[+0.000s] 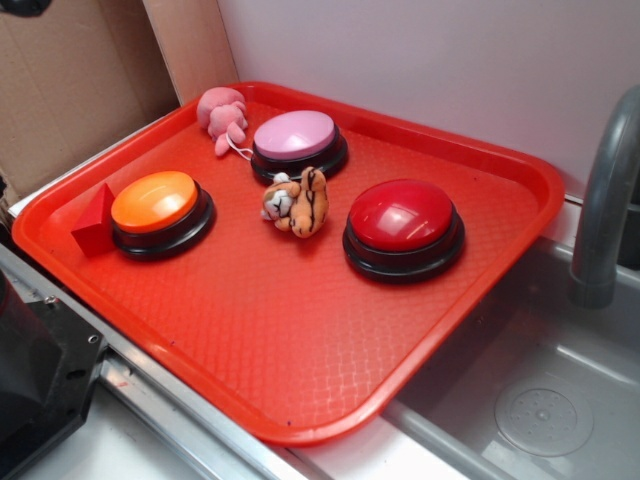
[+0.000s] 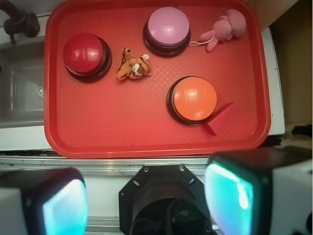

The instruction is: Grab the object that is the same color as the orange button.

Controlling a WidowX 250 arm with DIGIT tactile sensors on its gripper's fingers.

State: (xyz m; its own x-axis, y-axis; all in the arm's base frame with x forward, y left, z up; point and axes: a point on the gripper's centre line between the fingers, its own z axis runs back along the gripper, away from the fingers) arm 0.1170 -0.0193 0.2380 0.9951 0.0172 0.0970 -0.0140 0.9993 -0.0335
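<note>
Small orange plush tiger (image 1: 297, 201) lies on its side near the middle of the red tray (image 1: 300, 340). Dark brown stripes across the body, white face with dark markings (hard to make out in detail). It sits between the pink-domed button (image 1: 297, 143) and the red-domed button (image 1: 403, 228), just beside the pink one's black base, apart from the red one. Smaller than any button.

Orange button (image 1: 158, 210): round domed orange top, black base, toward the tray's left side in the exterior view. A red triangular block (image 1: 93, 222) stands touching or just beside its base on the outer side. Dome colour matches the tiger's fur closely.

Pink plush toy (image 1: 223, 115) lies at the tray's far corner, near the pink-domed button.

Tray overhangs a metal sink (image 1: 545, 400), with a grey faucet (image 1: 605, 200) at right.

Wrist view: gripper (image 2: 146, 200) is high above, well back from the tray's near edge; the fingers (image 2: 232, 193) are spread wide apart, nothing between them. Tiger (image 2: 133, 66) is far from them in that view.
</note>
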